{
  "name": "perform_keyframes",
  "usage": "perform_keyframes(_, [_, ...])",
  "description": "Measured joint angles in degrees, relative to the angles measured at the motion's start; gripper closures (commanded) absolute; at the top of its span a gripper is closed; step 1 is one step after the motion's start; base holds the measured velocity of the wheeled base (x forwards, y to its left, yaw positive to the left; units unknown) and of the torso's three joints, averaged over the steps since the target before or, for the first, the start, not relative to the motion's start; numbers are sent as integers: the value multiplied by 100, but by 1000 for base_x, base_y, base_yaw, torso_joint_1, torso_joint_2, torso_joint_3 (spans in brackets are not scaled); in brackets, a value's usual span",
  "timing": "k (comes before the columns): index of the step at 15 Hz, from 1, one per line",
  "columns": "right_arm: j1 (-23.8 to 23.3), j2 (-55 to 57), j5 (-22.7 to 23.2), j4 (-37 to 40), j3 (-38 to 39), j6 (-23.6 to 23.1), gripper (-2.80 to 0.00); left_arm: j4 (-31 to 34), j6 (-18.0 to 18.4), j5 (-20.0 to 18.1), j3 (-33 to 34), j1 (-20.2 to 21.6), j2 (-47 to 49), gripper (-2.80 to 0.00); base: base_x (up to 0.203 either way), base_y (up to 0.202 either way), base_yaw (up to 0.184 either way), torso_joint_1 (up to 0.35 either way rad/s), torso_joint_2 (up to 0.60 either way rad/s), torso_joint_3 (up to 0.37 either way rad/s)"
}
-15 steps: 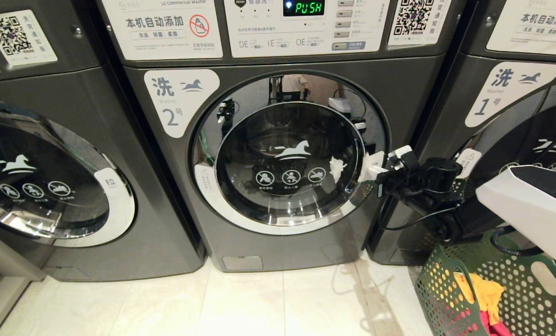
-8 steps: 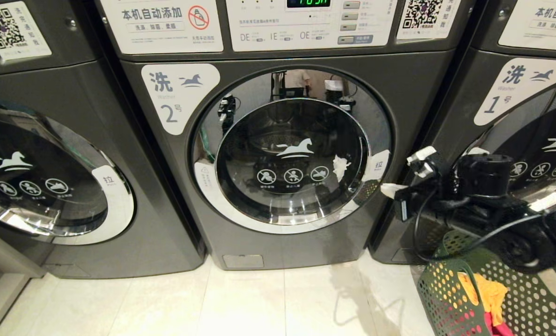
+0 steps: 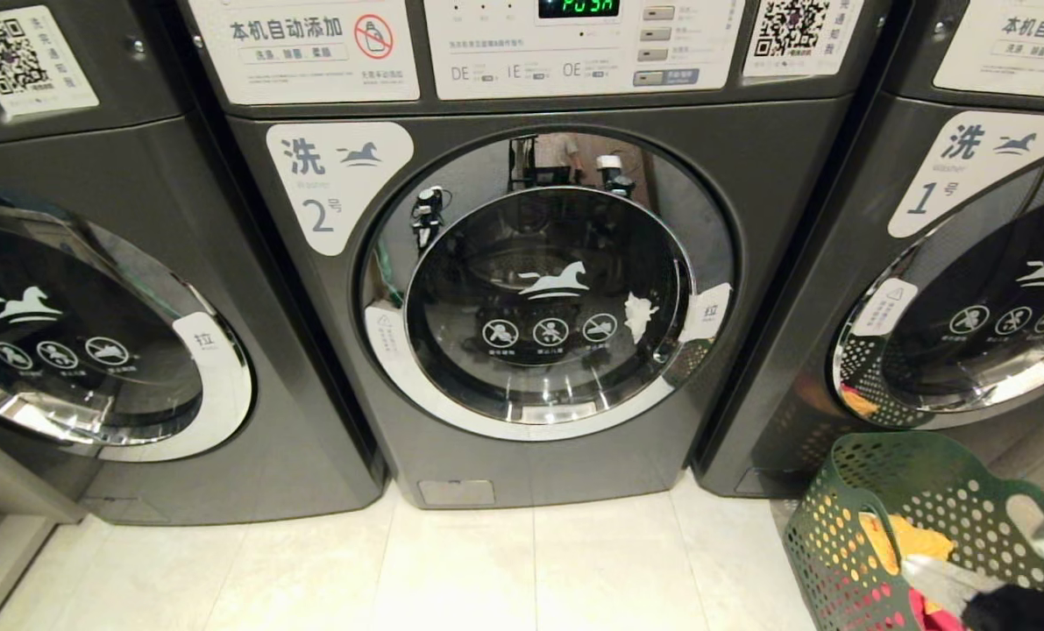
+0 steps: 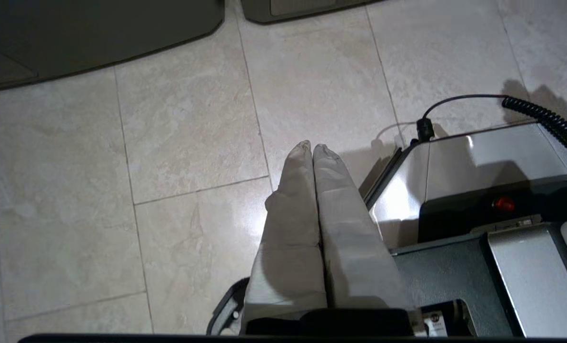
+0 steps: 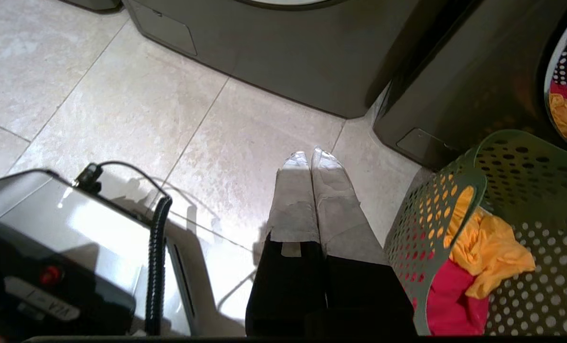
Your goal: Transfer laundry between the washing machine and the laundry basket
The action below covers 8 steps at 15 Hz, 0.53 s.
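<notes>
Chrome-rimmed and shut, the round glass door (image 3: 546, 289) of the washing machine (image 3: 522, 263) marked 2 has nothing in front of it now: a second ago the right hand was up at the door's pull tab (image 3: 711, 313), and it has since drawn back and away. In the head view only a blurred part of that arm shows, low over the green laundry basket (image 3: 846, 526). The door looks no further open than before, so I judge the opening step not yet done and no garment moved.

The right hand (image 5: 310, 159) now points down at the tiled floor (image 5: 145, 105), its taped fingers pressed together and grasping nothing. Just beside it stands the basket, with the mustard garment (image 5: 490, 250) lying on the red-pink one (image 5: 452, 297) inside; the machine's base lies ahead of the fingertips.

The left hand (image 4: 313, 150) hangs low too, likewise clenched and empty, aimed at the floor with the robot's own base (image 4: 454, 181) close alongside.
</notes>
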Motion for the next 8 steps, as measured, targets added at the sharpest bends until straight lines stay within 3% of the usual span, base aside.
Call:
perform_keyframes(5, [-31,-3047,-523,3360,-93,517,0,-175,-2,130,193,117,132,0,0,0,0,0,0,0])
perform_keyframes(8, [-362,-3649,-790,4746,-282,819,0,-175,-1,169,202,850,164,0,0,0,0,0,0,0])
